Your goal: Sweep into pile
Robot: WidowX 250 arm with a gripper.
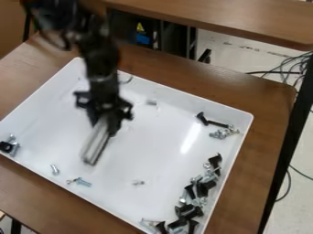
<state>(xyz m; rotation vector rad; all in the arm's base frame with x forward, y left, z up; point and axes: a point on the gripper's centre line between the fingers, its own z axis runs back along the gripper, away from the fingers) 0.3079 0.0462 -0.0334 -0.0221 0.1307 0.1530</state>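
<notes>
Your claw (105,124) is closed around one grey bar (94,148), slanting down towards 7 o'clock, likely so its length can push hardware; one white tray (153,85) sits on the counter (260,98), its raised walls probably there to stop strays.

The main heap (200,189) lies along the wall from 4 to 5 o'clock, likely your gathering place; its pieces overlap too much to count. Outside it you have two clusters, one at 3 o'clock (223,131), one at 9 (11,146); one lone screw (55,169) at 8; one bluish bolt (83,182) at 7; one blurred piece (151,103) at 1; small bits (138,183) at 6, count unclear.
</notes>
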